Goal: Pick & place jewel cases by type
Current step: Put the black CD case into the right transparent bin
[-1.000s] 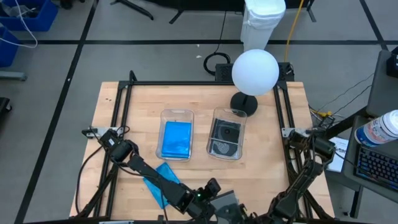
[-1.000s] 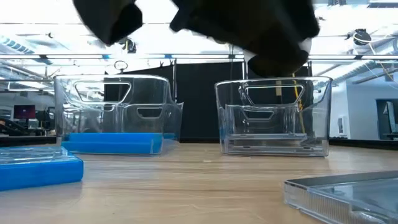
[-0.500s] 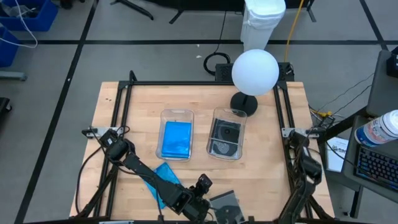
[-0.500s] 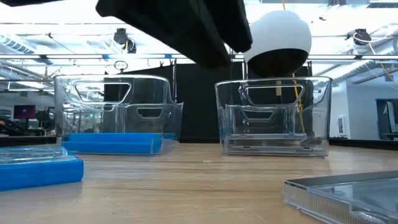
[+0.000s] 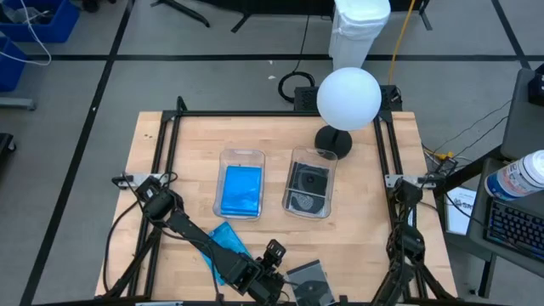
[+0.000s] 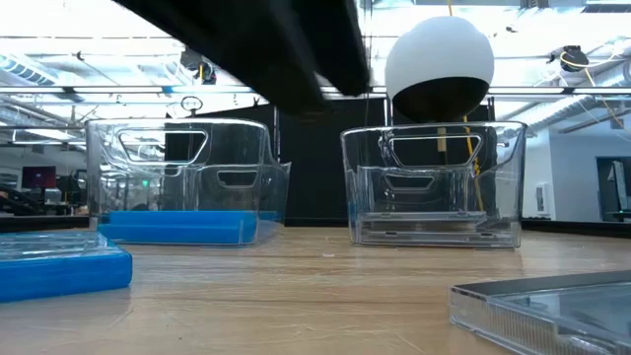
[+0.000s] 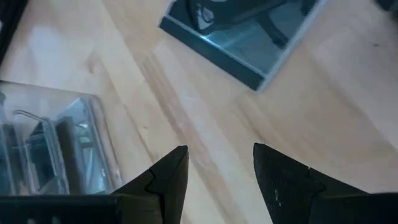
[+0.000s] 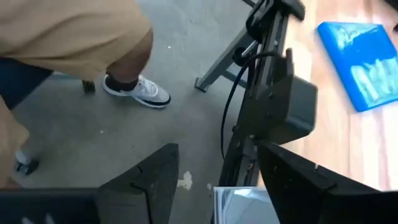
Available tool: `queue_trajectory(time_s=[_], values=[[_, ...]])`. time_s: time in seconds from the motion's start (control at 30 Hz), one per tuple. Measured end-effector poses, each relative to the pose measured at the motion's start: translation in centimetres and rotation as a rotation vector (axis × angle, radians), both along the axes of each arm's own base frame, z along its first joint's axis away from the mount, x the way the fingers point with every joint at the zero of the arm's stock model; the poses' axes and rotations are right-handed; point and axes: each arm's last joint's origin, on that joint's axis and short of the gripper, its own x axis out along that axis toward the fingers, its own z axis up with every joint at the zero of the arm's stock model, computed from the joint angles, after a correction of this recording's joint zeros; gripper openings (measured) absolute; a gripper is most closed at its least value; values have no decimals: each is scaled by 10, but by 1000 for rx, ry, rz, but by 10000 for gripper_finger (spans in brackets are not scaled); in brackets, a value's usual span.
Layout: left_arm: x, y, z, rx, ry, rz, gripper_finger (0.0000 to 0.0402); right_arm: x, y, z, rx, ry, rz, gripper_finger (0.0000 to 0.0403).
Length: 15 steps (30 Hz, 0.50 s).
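Note:
A blue jewel case point(image 5: 223, 246) lies flat on the wood near the front left, also seen in the low view point(image 6: 59, 268). A clear jewel case point(image 5: 308, 279) showing a disc lies flat by the front edge point(image 7: 239, 37). My left gripper point(image 7: 221, 174) hovers open above bare wood between these two cases point(image 5: 276, 252), touching nothing. My right gripper point(image 8: 214, 180) is open at the table's near edge with nothing between its fingers; the clear case's corner point(image 8: 233, 202) shows below it. One bin point(image 5: 241, 184) holds a blue case, the other point(image 5: 308, 182) clear ones.
A white globe lamp point(image 5: 348, 98) on a dark base stands behind the right bin. A black frame point(image 5: 174, 127) runs around the table. A person's legs and shoe point(image 8: 134, 90) stand on the floor just off the near edge. My left arm's dark body point(image 6: 266, 49) crosses the top of the low view.
My right arm has drawn back from above the clear jewel case toward the table's near right corner, its fingers out of the high view. The clear case has stayed flat where it was. My left gripper has turned a little over the same spot.

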Motion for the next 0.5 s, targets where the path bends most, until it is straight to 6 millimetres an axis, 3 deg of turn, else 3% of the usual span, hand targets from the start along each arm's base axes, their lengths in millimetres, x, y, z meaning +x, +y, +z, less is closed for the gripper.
queue_trajectory(time_s=[0.17,0.5], values=[[-7,-8,0,1,7,-15,186,-3,4,-14,-25,6,7,224],[-7,-8,0,-6,-3,18,186,-23,16,-10,-178,-169,26,229]])
